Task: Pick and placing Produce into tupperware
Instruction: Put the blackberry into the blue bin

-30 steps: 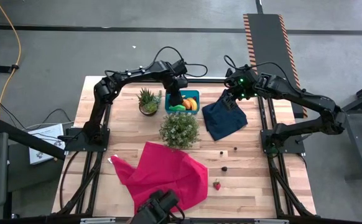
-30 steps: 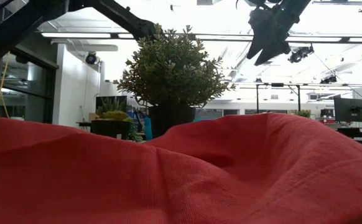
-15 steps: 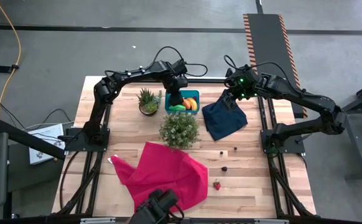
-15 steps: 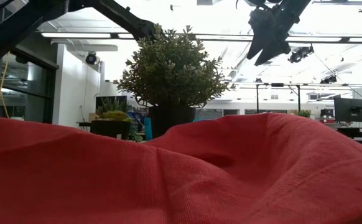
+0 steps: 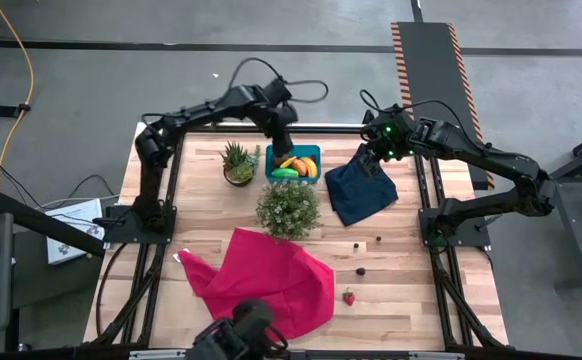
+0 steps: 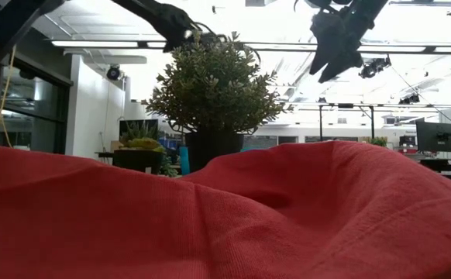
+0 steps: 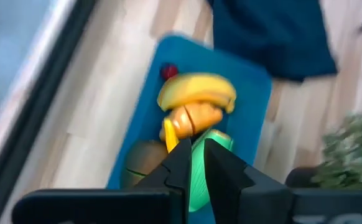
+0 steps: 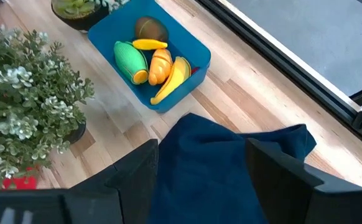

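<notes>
The blue tub (image 5: pixel 294 163) sat at the back of the bench (image 5: pixel 201 215), between a small spiky plant (image 5: pixel 238 162) and a navy cloth (image 5: pixel 360 190). A banana (image 8: pixel 171 79), a brown oval (image 8: pixel 151 28) and a green piece (image 8: pixel 130 60) lay inside it. The left hand (image 7: pixel 195 163) hung above the tub, fingers pressed almost together, holding nothing. The right hand (image 8: pixel 201 163) hung over the navy cloth, fingers partly open. A strawberry (image 5: pixel 349 297) lay near the red cloth (image 5: pixel 266 280).
</notes>
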Available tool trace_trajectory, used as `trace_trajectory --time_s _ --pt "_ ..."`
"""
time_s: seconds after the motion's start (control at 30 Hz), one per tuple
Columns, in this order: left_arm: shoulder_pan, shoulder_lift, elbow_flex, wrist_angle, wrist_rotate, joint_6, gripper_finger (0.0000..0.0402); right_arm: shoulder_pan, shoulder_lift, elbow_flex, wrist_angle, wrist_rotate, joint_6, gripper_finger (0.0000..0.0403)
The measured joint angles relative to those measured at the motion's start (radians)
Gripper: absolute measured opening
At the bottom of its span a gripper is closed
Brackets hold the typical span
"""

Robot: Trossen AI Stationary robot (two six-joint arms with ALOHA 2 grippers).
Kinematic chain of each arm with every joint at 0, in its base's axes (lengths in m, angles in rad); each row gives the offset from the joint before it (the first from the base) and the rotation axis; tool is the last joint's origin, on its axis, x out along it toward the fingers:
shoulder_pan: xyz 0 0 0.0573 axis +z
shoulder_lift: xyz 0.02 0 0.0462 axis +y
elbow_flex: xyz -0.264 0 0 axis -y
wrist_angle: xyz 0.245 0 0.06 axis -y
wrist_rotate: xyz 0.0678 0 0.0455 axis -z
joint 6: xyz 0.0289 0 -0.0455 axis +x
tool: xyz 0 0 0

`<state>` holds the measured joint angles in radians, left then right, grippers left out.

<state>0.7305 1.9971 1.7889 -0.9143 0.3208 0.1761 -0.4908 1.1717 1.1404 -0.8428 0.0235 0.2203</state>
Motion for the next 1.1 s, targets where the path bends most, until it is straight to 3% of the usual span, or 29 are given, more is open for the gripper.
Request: trace_trajectory --time_s 0.47,1.1 --pt "0.029 -0.194 0.0 0.036 0.011 -0.037 0.0001 0.0 0.0 0.0 -0.033 0.0 -0.004 0.0232" --pt "0.028 -0.518 0.0 0.031 0.001 -0.15 0.0 0.0 0.0 0.0 -0.062 0.0 -0.038 0.0232"
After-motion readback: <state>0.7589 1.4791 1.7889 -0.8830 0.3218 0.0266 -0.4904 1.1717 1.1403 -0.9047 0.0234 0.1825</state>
